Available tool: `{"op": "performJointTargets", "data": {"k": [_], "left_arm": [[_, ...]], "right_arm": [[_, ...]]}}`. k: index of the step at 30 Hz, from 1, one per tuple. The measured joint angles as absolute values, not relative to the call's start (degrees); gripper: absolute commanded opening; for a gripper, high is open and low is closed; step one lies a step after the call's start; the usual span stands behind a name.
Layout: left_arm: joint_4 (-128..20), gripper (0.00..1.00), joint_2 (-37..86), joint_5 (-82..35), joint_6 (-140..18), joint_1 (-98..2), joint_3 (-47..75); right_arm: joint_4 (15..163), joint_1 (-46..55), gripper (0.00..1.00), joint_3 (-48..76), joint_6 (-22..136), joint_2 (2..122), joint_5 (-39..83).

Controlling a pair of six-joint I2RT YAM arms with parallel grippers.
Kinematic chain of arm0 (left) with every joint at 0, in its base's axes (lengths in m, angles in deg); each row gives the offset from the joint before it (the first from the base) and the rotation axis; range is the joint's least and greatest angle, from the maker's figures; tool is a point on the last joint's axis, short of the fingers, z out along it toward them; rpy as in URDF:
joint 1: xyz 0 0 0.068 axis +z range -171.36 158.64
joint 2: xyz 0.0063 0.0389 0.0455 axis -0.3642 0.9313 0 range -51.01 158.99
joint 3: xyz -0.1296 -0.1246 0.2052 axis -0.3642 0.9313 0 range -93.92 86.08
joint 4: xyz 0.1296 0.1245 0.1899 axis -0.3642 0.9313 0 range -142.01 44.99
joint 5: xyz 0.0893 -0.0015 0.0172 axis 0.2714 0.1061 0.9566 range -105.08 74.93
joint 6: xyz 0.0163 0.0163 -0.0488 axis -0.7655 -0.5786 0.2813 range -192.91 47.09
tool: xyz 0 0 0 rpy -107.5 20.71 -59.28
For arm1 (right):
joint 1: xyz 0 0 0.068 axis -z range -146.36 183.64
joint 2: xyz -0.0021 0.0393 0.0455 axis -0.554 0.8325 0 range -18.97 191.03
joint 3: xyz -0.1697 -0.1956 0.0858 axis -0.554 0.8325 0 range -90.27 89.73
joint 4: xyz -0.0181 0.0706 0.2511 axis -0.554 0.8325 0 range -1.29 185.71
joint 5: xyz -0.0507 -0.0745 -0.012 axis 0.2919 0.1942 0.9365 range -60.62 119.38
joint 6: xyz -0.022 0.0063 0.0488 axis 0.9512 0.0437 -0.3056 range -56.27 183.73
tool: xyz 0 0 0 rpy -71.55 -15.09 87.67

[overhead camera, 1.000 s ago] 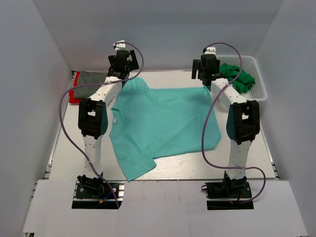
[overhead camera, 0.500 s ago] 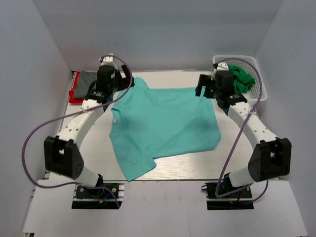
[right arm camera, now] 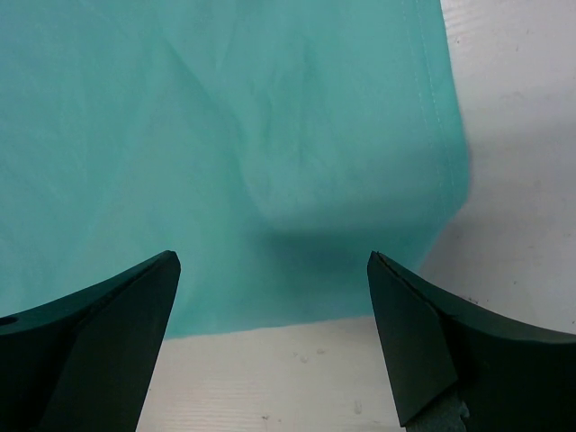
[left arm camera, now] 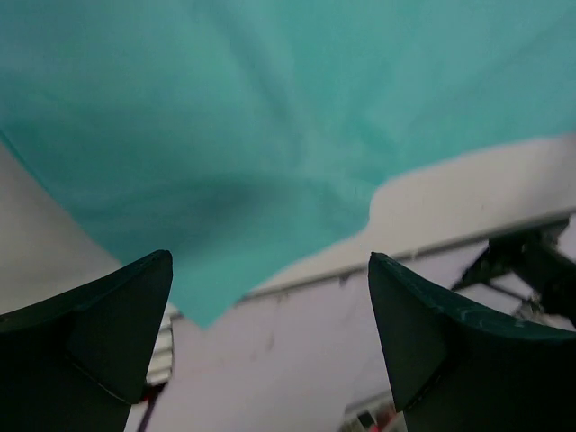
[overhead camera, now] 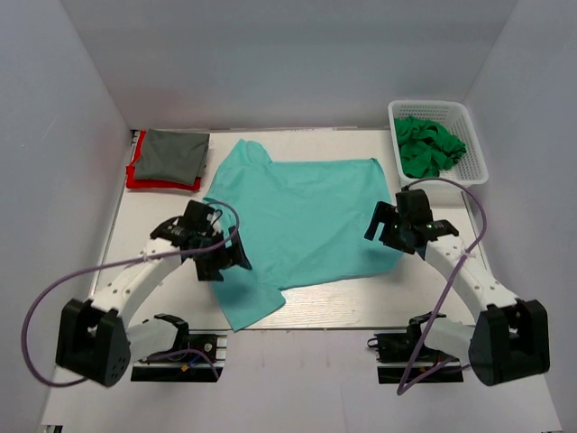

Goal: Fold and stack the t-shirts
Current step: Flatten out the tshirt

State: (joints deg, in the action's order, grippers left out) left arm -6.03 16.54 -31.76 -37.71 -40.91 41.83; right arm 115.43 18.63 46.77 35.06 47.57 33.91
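Observation:
A large light teal t-shirt (overhead camera: 302, 212) lies spread flat in the middle of the table, with one sleeve at the back left and a flap reaching the front edge. My left gripper (overhead camera: 225, 261) is open and empty, low over the shirt's left near part; the left wrist view shows teal cloth (left arm camera: 225, 117) ahead of the open gripper (left arm camera: 270, 346). My right gripper (overhead camera: 385, 229) is open and empty over the shirt's right near corner, and that hem (right arm camera: 270, 180) lies just ahead of the gripper (right arm camera: 270, 346). A folded dark grey shirt (overhead camera: 173, 154) lies on a red one (overhead camera: 144, 181) at the back left.
A white lattice basket (overhead camera: 477, 161) at the back right holds crumpled bright green shirts (overhead camera: 429, 144). Grey walls enclose the table on three sides. The table's front edge and the arm bases lie just beyond the teal flap in the left wrist view.
Both arms have swung back from the shirt's far edge toward the near side and dropped low over the shirt's left and right parts. The teal shirt has not moved.

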Motion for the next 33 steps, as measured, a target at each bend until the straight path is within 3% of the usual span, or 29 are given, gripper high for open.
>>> {"op": "performJointTargets", "data": {"k": [4,8,22,33], "left_arm": [[-1.1,1.0,10.2,-35.8,-35.7,-42.6,46.9],[-1.8,1.0,12.5,-37.4,-34.0,-43.3,50.5],[-23.9,1.0,25.8,-28.4,-30.5,-42.8,48.2],[-28.5,1.0,44.7,-20.0,-32.9,-40.8,30.7]], "right_arm": [[115.5,18.6,0.9,48.8,33.6,45.1,33.2],[113.6,18.6,0.9,51.7,33.6,46.3,30.3],[103.4,18.6,0.9,50.7,33.6,61.1,26.0],[100.3,18.7,0.9,41.3,32.4,71.6,30.9]]}}
